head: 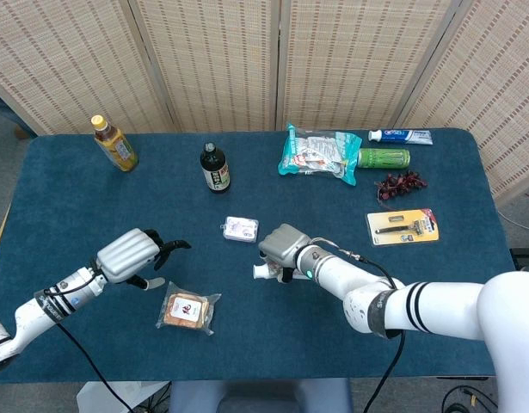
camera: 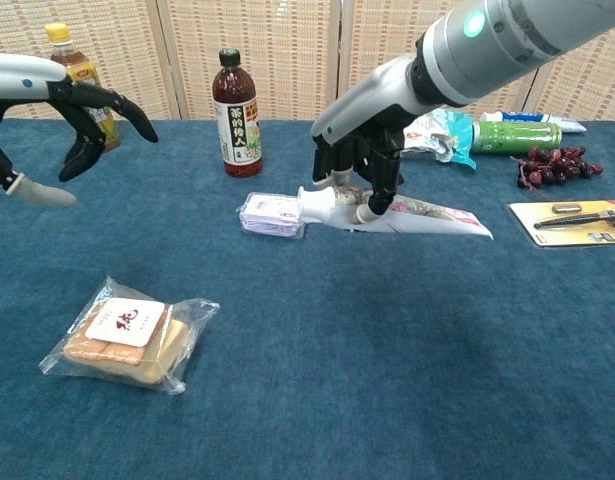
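White tube [camera: 387, 213] lies level in the right hand [camera: 357, 160], held above the table [camera: 387, 380], cap end pointing left toward the left hand [camera: 82, 115], which hovers spread and empty nearby.

White arms, silver-backed black-fingered hands, green light on right wrist.
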Controlling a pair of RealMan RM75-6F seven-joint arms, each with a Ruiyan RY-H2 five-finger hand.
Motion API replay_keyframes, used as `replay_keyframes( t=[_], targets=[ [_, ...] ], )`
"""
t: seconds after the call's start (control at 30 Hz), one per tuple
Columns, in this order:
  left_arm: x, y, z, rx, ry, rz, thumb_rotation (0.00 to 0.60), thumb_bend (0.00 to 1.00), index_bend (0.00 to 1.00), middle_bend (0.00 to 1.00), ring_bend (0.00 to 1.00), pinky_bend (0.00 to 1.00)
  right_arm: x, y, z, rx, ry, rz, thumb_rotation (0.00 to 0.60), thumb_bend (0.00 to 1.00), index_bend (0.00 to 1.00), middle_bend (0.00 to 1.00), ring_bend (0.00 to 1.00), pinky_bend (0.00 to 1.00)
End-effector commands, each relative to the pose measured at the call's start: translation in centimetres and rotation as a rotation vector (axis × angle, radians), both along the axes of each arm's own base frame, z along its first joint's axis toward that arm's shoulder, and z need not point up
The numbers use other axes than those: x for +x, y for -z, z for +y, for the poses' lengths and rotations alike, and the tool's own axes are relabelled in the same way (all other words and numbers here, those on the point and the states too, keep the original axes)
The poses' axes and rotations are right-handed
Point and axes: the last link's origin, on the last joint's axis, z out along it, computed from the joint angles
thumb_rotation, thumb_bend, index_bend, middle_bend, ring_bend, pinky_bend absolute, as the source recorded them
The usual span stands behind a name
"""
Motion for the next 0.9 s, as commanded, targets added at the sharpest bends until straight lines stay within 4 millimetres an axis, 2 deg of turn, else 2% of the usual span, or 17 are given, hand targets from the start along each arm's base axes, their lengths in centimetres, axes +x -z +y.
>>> replay_keyframes(
  t=[0.03, 0.53, 0.9],
  targets=[
    [0.4, 0.7, -0.2, -0.022, 0.018, 0.014, 0.6, 0.23, 0.17, 0.64, 0.53, 0.36, 0.0, 0.4, -0.3, 0.003, 0.006, 0.011, 0.6, 1.0, 0.81, 0.75, 0.65, 0.53],
    [1.7, 3.5, -0.4, -0.055, 0.086, 0.039, 0.6, 0.23, 0.17, 0.64, 0.53, 0.36, 1.7, 2.4, 0.1, 0.065, -0.005, 0.101, 0.6, 1.0, 0.81, 0.75, 0.66, 0.53],
    [2.6, 4.8, -0.4, -0.057, 0.123, 0.047, 0.6, 0.23, 0.17, 0.64, 0.53, 0.36, 2.5, 3.1, 0.0, 0.035, -0.014, 0.185, 0.6, 1.0, 0.81, 0.76, 0.67, 0.53]
  ],
)
